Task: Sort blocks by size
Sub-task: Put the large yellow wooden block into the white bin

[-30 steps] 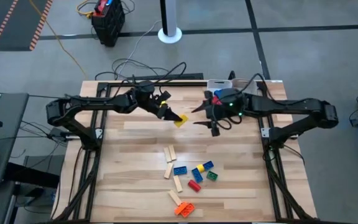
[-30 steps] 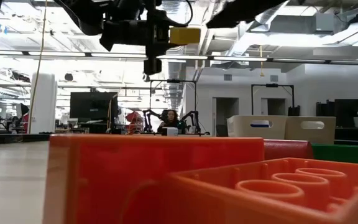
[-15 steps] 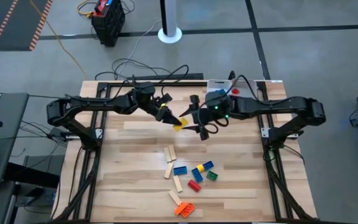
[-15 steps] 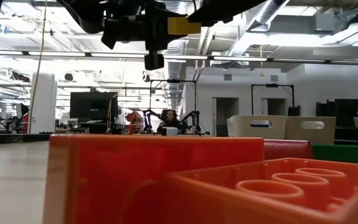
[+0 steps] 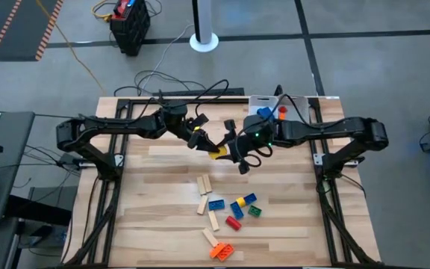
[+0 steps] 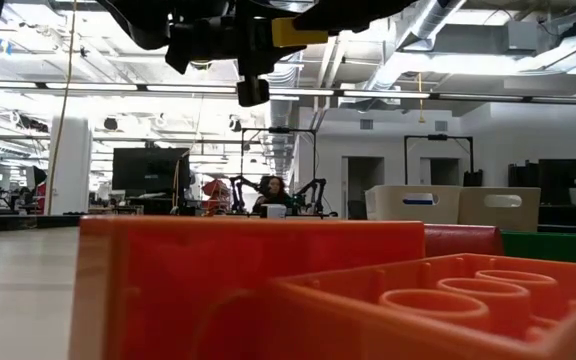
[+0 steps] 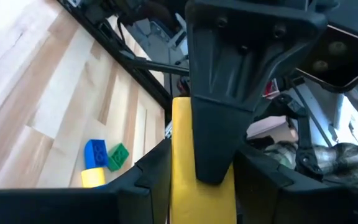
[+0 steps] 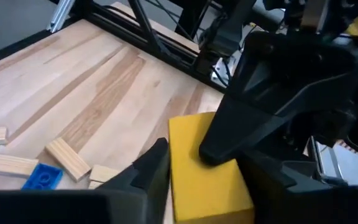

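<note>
Both arms meet above the middle of the surface (image 5: pixel 163 194), toward its far edge. The left pincer (image 5: pixel 204 142) is clamped on a yellow block (image 5: pixel 216 153), which hangs in the air clear of the wood. The right pincer (image 5: pixel 234 149) stands at the same yellow block from the opposite side; in the right wrist view its fingers (image 8: pixel 148 171) flank the block, with the left pincer's finger pressed on the block's top face. Whether the right pincer's fingers already press the block cannot be told.

The remaining blocks lie in a loose group on the near half of the surface, about midway across. A pale wooden bar (image 5: pixel 204 185) lies nearest the arms. Beside it lie a blue block (image 5: pixel 216 204), a blue-and-yellow pair (image 5: pixel 238 206), a green block (image 5: pixel 254 211) and a red block (image 5: pixel 234 223). An orange block (image 5: pixel 220 251) rests close to the near edge, touching another wooden bar (image 5: pixel 210 237).

A white tray (image 5: pixel 263 102) sits at the far right edge, holding a red and a blue block.
</note>
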Robot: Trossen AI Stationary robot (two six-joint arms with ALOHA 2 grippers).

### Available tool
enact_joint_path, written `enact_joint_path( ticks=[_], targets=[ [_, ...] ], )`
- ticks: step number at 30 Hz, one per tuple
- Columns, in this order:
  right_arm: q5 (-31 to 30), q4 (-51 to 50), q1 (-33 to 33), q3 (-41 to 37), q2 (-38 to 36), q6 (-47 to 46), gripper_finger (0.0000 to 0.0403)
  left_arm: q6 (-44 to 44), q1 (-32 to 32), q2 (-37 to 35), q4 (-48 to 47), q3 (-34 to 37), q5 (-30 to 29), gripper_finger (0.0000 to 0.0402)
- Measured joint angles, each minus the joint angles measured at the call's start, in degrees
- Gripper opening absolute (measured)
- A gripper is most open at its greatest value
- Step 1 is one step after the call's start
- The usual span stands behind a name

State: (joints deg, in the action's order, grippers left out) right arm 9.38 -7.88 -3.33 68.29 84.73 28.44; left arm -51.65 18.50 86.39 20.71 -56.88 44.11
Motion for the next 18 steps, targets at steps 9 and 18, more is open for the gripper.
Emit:
enact_joint_path(
  ticks=[9, 18],
  targets=[
    [-1.6, -5.5, -1.4, 0.0, -3.0, -3.6, 0.0156, -0.2, 1.8, 0.0, 3.3, 0.0, -3.4, 0.019],
    [-11.3, -21.8, -5.1, 0.0, -7.9, -14.9, 0.0156, 1.5, 6.3, -0.3, 1.2, 0.0, -2.0, 0.0257]
  ],
)
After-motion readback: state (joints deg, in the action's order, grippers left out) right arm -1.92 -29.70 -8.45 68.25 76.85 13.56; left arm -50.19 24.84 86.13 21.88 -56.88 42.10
